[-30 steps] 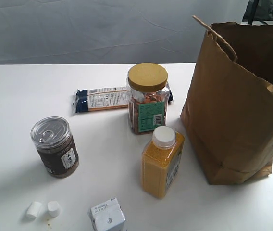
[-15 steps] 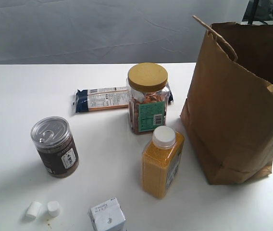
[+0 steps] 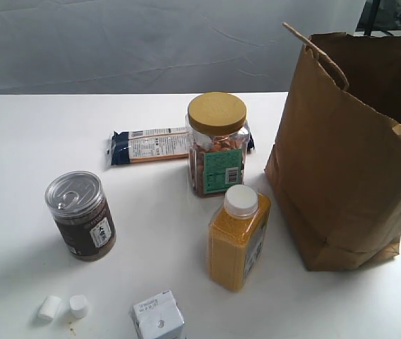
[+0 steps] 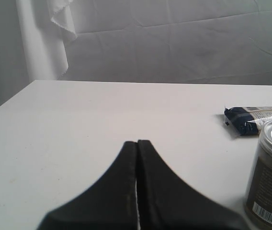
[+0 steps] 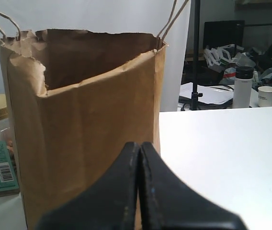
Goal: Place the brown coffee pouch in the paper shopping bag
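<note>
The paper shopping bag [image 3: 349, 162] stands open and upright at the right of the table, its twisted handle up. The right wrist view has the bag [image 5: 88, 134] straight ahead and close, with its mouth open. No brown coffee pouch shows in any view. My right gripper [image 5: 140, 143] is shut with nothing in it, well above the table in front of the bag's wall. My left gripper [image 4: 137, 142] is also shut and holds nothing, over bare white table. Neither gripper appears in the exterior view.
A yellow-lidded jar [image 3: 217, 145] stands left of the bag, with a dark blue snack packet [image 3: 151, 145] lying behind it. An orange bottle [image 3: 238, 239], a dark can [image 3: 80, 215], a white carton [image 3: 158, 319] and two small white caps [image 3: 50, 308] sit nearer.
</note>
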Controlling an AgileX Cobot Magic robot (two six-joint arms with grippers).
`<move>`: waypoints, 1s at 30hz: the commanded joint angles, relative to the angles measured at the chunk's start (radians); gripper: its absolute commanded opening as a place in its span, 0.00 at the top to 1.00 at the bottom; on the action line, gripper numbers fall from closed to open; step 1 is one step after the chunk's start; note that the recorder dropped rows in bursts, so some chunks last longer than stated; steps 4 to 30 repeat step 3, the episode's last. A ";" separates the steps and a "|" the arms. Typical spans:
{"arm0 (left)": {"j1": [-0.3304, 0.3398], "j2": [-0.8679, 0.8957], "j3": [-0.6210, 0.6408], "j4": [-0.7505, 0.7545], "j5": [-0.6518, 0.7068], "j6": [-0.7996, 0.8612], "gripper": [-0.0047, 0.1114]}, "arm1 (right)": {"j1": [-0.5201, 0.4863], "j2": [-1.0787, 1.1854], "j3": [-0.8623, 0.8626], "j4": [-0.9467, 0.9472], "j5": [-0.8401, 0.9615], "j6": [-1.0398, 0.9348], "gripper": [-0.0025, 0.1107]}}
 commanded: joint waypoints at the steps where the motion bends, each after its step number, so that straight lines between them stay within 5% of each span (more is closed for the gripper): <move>1: 0.004 -0.003 0.004 0.004 -0.004 -0.003 0.96 | -0.008 -0.007 0.003 0.007 0.000 -0.004 0.98; 30: 0.004 -0.003 0.004 0.004 -0.004 -0.003 0.96 | -0.008 -0.007 0.003 0.007 0.000 -0.004 0.98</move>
